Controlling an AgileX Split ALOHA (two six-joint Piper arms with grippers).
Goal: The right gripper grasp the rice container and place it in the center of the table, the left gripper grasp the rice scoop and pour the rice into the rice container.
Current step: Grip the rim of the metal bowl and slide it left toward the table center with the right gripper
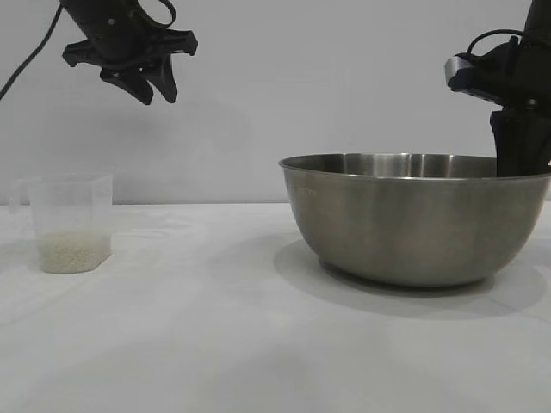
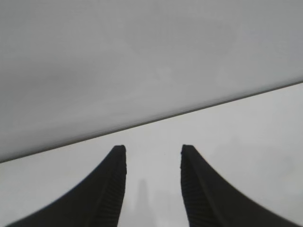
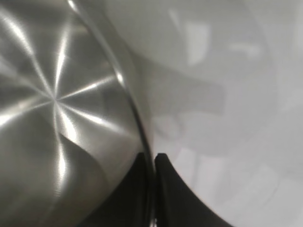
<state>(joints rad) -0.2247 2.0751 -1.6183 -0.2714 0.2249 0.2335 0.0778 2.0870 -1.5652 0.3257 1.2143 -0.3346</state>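
The rice container (image 1: 417, 219) sat toward the desk's (image 1: 215, 344) right edge, its rim clenched by the right end effector (image 3: 154, 163); it looked due for a carry to centre. The left end effector (image 1: 155, 89) hung released above the rice scoop (image 1: 69, 222).

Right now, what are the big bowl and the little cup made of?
The rice container looks like brushed steel: grey, shiny, with bright streaks inside in the right wrist view, where the right pincer clamps its rim. The rice scoop seems to be clear plastic, since the rice shows through its wall. The left pincer hangs open above.
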